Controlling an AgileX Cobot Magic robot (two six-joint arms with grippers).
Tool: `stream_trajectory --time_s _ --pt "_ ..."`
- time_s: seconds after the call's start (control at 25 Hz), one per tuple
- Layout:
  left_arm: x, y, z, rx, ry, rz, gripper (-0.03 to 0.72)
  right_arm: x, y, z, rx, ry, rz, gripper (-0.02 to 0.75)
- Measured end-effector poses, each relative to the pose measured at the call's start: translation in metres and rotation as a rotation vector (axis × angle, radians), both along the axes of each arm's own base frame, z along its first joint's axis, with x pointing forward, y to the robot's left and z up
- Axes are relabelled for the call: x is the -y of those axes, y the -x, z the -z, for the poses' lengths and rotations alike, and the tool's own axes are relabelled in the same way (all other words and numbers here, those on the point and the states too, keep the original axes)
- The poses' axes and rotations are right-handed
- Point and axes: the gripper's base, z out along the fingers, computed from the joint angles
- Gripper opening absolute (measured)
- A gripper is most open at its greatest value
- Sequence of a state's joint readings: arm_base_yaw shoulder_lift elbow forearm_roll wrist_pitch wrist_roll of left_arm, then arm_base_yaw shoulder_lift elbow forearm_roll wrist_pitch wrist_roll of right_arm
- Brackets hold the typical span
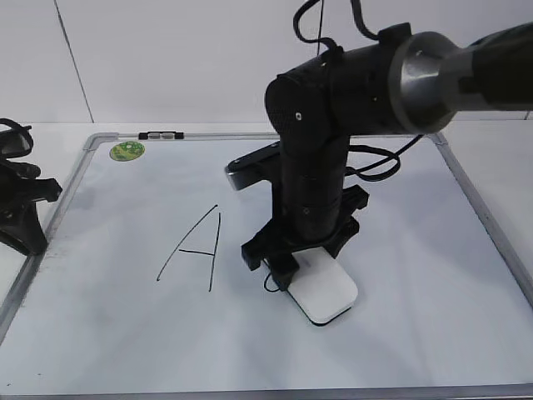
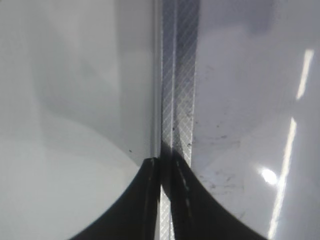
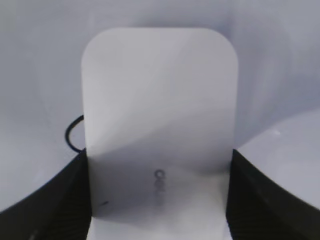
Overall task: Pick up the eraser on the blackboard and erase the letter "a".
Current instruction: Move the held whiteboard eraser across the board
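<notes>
The white eraser (image 1: 326,292) lies flat on the blackboard (image 1: 408,325), right of centre. My right gripper (image 1: 301,250) comes straight down on it. In the right wrist view its black fingers (image 3: 159,200) press against both long sides of the eraser (image 3: 160,100), which has grey lettering on top. A short curved black loop of cord pokes out at the eraser's left edge and also shows in the right wrist view (image 3: 72,135). My left gripper (image 1: 35,242) is shut and empty over the board's left frame (image 2: 177,75).
A tall capital "A" (image 1: 196,250) is drawn left of the eraser. A round green sticker (image 1: 127,151) and a small black clip (image 1: 160,135) sit at the board's top left. The right arm's bulk hangs over the board's middle.
</notes>
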State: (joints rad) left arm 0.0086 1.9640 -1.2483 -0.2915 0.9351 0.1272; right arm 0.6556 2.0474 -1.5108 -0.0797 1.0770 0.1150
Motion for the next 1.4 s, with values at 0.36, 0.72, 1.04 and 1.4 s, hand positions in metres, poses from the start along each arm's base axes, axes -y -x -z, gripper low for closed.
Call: stream_trajectory --time_s 0.36,0.72,1.04,1.4 --pt "0.0 0.0 0.0 0.0 0.0 0.0 0.05 -0.018 0.014 0.0 0.002 -0.001 -0.051 0.51" --pt "0.0 0.0 0.0 0.0 0.0 0.0 0.05 -0.01 0.008 0.0 0.031 0.044 0.021 0.51" --pt "0.0 0.0 0.0 0.0 -0.001 0.001 0.05 0.015 -0.008 -0.001 0.045 0.091 0.098 0.51" --pt "0.0 0.0 0.0 0.0 -0.003 0.002 0.05 0.027 -0.013 -0.008 0.081 0.109 0.157 0.51"
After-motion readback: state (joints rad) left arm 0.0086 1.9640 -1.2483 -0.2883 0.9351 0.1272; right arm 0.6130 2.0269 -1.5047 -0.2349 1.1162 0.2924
